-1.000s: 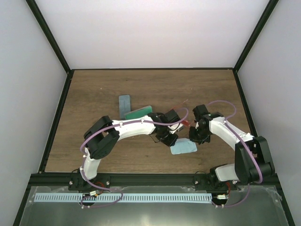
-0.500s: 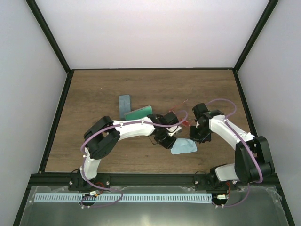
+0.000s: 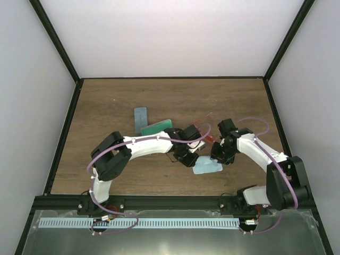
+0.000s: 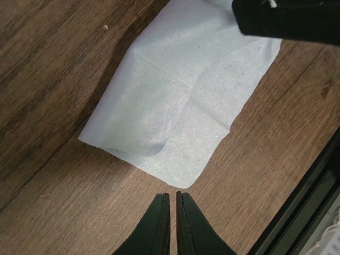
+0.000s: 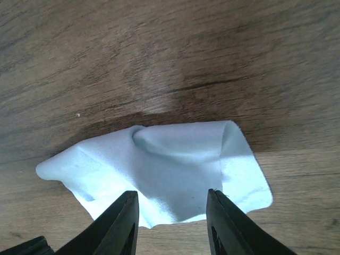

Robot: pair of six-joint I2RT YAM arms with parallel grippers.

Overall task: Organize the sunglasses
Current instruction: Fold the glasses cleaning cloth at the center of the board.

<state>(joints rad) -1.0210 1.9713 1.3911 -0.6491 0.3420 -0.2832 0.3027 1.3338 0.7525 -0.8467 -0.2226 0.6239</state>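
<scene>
Holding nothing: right fingers partly spread, left fingers pressed together.
Left arm and right arm are bending inward over the cloth.

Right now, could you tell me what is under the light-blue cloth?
Only the wooden table shows around the light-blue cloth; anything beneath its rumpled folds is covered.

A crumpled light-blue cloth lies on the brown wooden surface, thin red-framed sunglasses just behind it, a green oblong case farther left.
</scene>
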